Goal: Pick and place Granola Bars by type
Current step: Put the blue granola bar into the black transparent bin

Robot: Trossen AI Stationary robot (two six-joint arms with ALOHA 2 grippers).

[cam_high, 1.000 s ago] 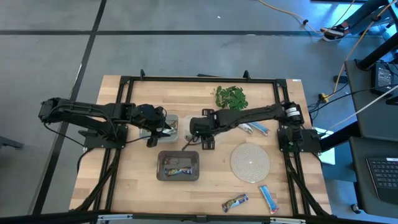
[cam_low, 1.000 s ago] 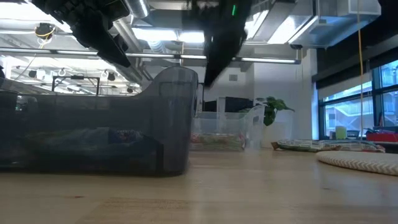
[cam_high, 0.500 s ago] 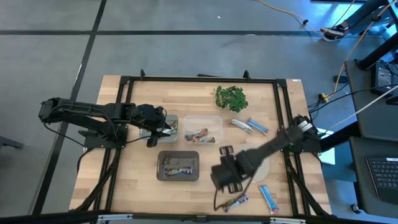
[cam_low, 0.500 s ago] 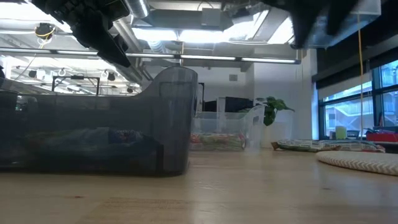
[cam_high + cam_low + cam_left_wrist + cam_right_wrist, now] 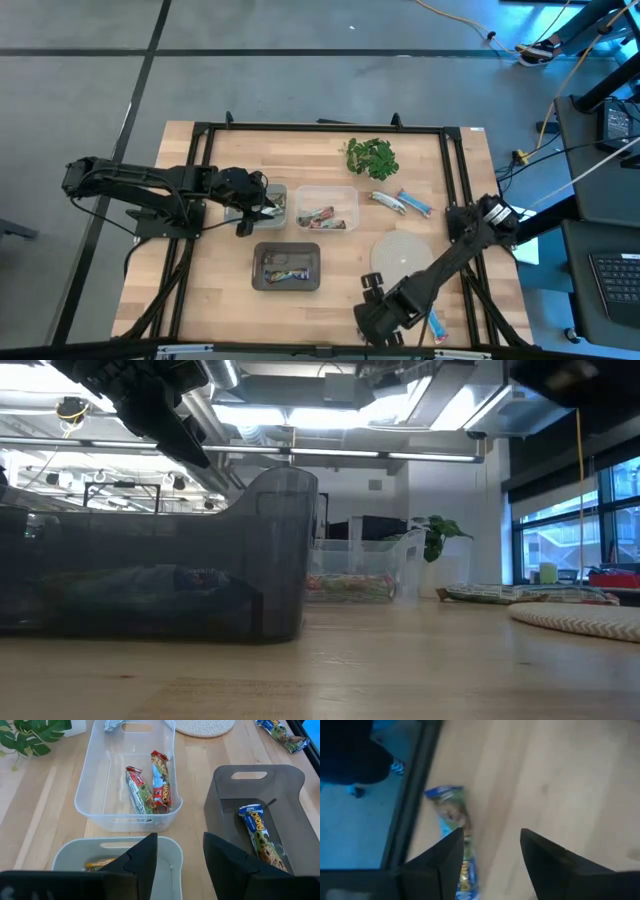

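Granola bars lie sorted in three bins: two green-and-red ones [image 5: 150, 790] in the clear bin [image 5: 325, 210], a blue one [image 5: 260, 832] in the dark bin [image 5: 287, 267], and a yellow one [image 5: 97, 865] in the pale bin [image 5: 268, 200]. Two loose bars [image 5: 400, 203] lie at the right. A blue bar [image 5: 454, 815] lies near the front edge. My right gripper [image 5: 374, 320] hovers open above the front edge, with that bar beside one finger [image 5: 445, 862]. My left gripper [image 5: 180, 865] hangs open over the pale bin.
A green leafy bunch [image 5: 372, 157] lies at the far edge and a round woven mat [image 5: 400, 258] at the right. The black frame rail [image 5: 412, 795] runs along the front edge beside the blue bar. Bare wood lies left of the dark bin.
My right gripper has swung from above the clear bin toward the table's near edge and somewhat to the right, sinking a little and rolling about its own axis. It stays open. The bins and bars have not moved.
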